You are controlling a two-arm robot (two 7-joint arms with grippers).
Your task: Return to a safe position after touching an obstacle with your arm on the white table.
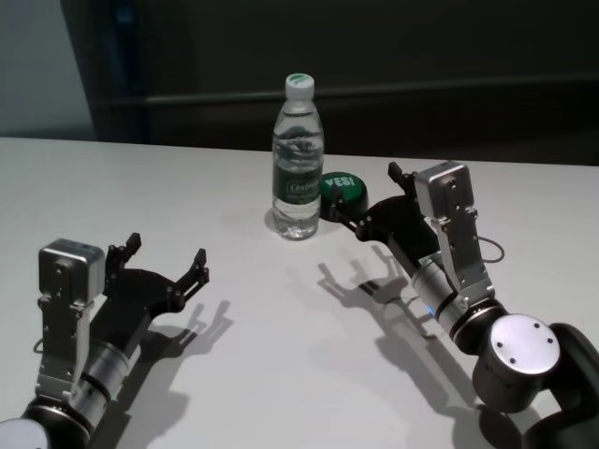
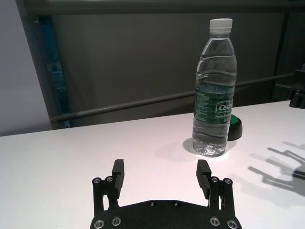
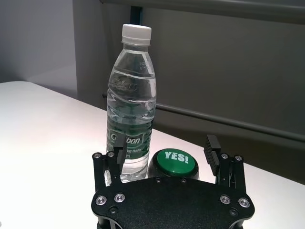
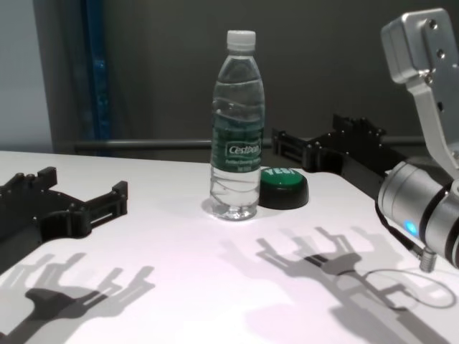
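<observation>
The obstacle, a clear water bottle with a white cap and dark green label, stands upright at the far middle of the white table. It also shows in the left wrist view, right wrist view and chest view. My right gripper is open and empty, held just right of the bottle above the table; its nearer finger is close beside the bottle, with a small gap in the head view. My left gripper is open and empty, low at the near left, well away from the bottle.
A low round green button marked YES on a black base sits right beside the bottle, under my right gripper's fingers. A dark wall and rail run behind the table's far edge. Bare tabletop lies between the two arms.
</observation>
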